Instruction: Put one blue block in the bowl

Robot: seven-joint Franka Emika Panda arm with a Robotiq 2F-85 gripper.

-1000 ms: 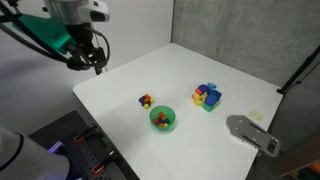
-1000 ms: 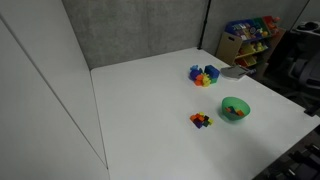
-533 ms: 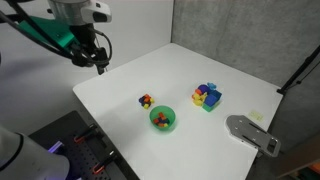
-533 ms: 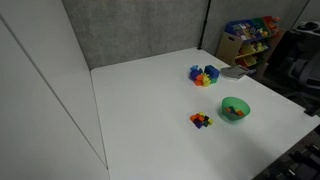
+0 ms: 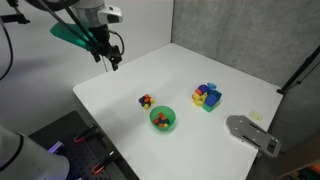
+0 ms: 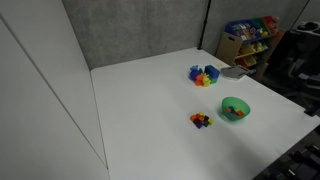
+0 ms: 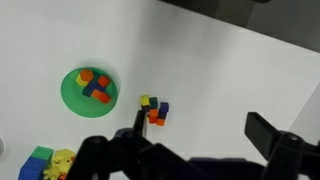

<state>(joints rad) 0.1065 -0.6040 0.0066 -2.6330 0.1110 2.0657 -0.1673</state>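
White table (image 5: 240, 70) carries everything. Gripper (image 5: 112, 58) hangs high above the table's edge, well apart from the bowl (image 5: 154, 122); wrist view shows its fingers (image 7: 140, 125) spread wide. Bigger toy-block pile (image 5: 207, 96) sits near the bowl. Bowl is green w/ red, orange & blue pieces inside. Small block cluster (image 7: 153, 110), incl. a blue block (image 7: 164, 106), lies just beside the bowl.
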